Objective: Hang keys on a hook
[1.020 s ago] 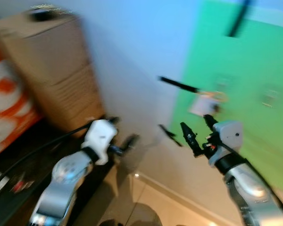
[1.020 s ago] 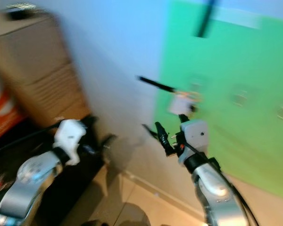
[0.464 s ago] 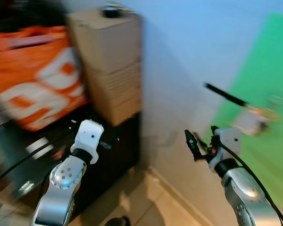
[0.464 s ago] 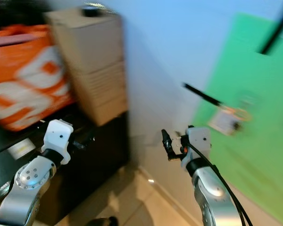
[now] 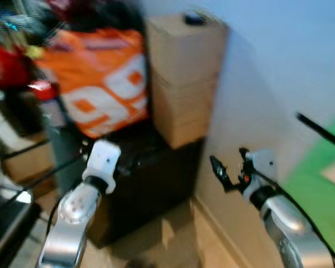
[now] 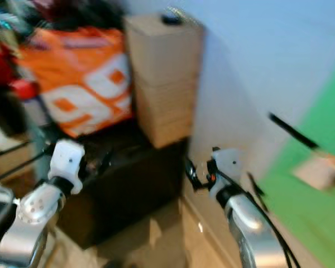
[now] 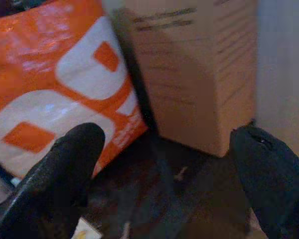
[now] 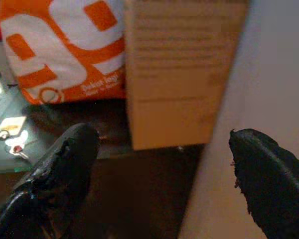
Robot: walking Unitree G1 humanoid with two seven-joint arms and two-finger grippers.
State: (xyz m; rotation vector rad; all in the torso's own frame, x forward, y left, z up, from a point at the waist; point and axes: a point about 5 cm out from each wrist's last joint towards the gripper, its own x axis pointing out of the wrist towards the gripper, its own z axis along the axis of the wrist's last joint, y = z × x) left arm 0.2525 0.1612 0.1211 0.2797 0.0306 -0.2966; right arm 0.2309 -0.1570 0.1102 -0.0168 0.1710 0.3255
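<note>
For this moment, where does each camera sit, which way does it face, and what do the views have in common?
Left and right eye views: on the head, looking forward and down at the orange bag, boxes and dark cabinet by the wall; both arms show, left gripper, right gripper.
Left wrist view: along the open left gripper at bag and boxes.
Right wrist view: along the open right gripper at the same things, plus keys on a surface.
All views share bag and boxes.

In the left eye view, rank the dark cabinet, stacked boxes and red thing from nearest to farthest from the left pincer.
1. Cabinet: directly at the left pincer.
2. Boxes: on the cabinet, by the wall.
3. Red thing: far on the robot's left, blurred.
</note>
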